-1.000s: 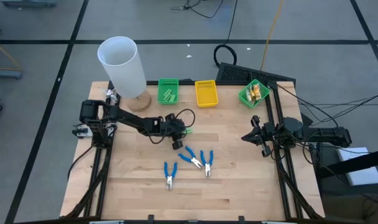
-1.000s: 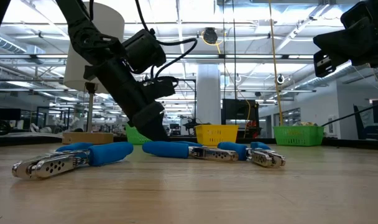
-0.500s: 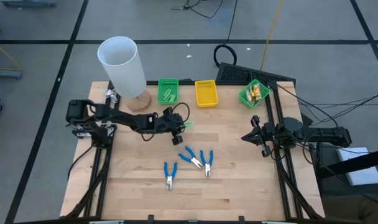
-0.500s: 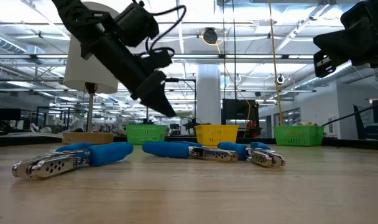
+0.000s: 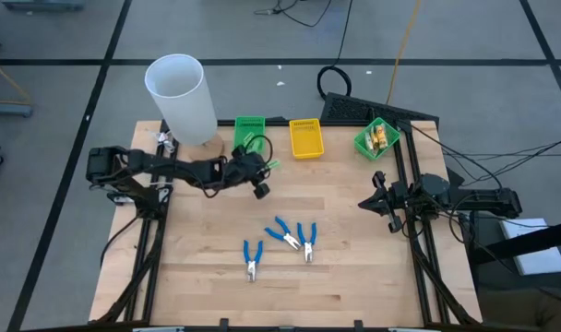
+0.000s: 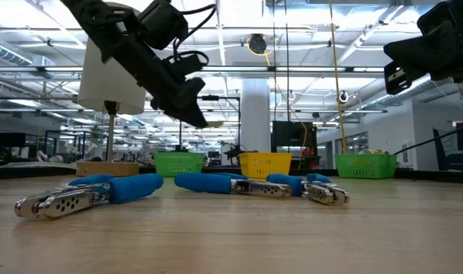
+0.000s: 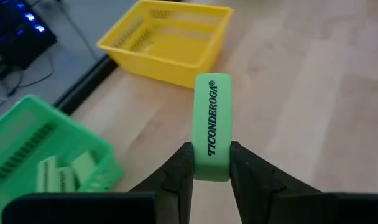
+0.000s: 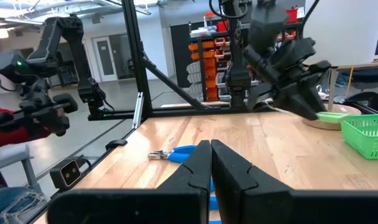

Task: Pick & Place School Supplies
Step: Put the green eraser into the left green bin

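Above the pale wooden counter (image 5: 354,267), the left claw (image 7: 211,163) is clamped on a light-green rectangular eraser printed "TICONDEROGA" (image 7: 212,127). The eraser sits upright between the two dark fingers (image 7: 176,174) and is held clear of the counter, close to the green slotted plastic bin (image 5: 250,135) that already contains several light-green erasers (image 7: 64,173). A yellow slotted plastic bin (image 5: 305,138) stands just beside the green one, and a second green bin (image 5: 375,138) with yellow-orange pieces inside sits toward the right rear corner. A tall white cylinder (image 5: 182,99) stands on a round wooden base at the left rear.

Three blue-handled metal pliers (image 5: 282,232) lie on the counter near its middle, well apart from the bins: two close together and one (image 5: 252,258) slightly to their left.

The right claw (image 8: 210,163) waits at the counter's right edge, its fingers pressed together and holding nothing.
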Motion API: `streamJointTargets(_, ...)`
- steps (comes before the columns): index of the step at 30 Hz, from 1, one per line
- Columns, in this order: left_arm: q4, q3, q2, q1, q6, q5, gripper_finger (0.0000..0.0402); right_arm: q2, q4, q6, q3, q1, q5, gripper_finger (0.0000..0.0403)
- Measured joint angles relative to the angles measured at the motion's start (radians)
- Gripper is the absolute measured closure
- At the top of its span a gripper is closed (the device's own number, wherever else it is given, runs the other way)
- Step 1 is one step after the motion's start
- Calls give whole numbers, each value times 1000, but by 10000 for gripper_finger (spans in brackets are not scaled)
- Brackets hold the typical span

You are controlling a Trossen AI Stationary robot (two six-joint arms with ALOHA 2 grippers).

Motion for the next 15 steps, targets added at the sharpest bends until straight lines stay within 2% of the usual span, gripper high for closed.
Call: streamJointTargets(15, -16, 0, 0, 135, -129, -98, 309, 0, 0, 0, 0, 0, 0, 399)
